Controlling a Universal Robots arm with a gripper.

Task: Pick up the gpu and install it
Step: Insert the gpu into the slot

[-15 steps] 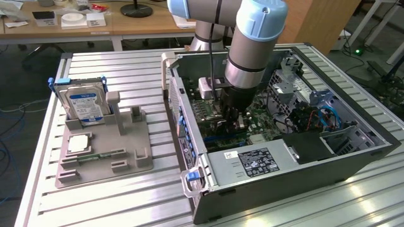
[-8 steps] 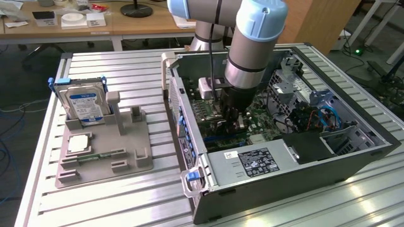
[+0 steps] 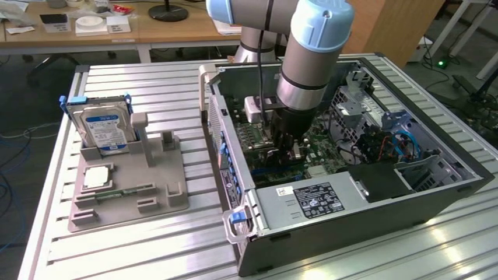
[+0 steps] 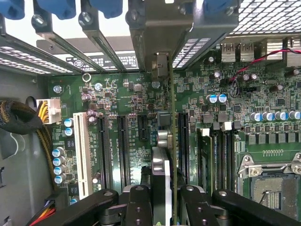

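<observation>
Held edge-on between the fingers of the hand (image 4: 162,207), the gpu (image 4: 165,141) is seen in the wrist view as a thin card standing upright over the motherboard (image 4: 141,94), its lower edge close above the expansion slots (image 4: 123,146) and its far end toward the rear slot covers (image 4: 61,35) of the case. The hand is partly closed, clamped on the card's two flat faces. In the exterior view the hand (image 3: 290,153) is lowered inside the open computer case (image 3: 435,192), which lies on the slatted table (image 3: 140,245) beside a grey fixture (image 3: 128,192) carrying a hard drive (image 3: 104,128). The card is judged to be light and stiff but fragile — its circuit board and edge contacts would not tolerate bending or scraping. Hold is best taken across the flat faces near the upper edge, as now, so that the contact edge stays free. A firm, square grip is called for — any tilt would be likely to bind the card in its slot.
</observation>
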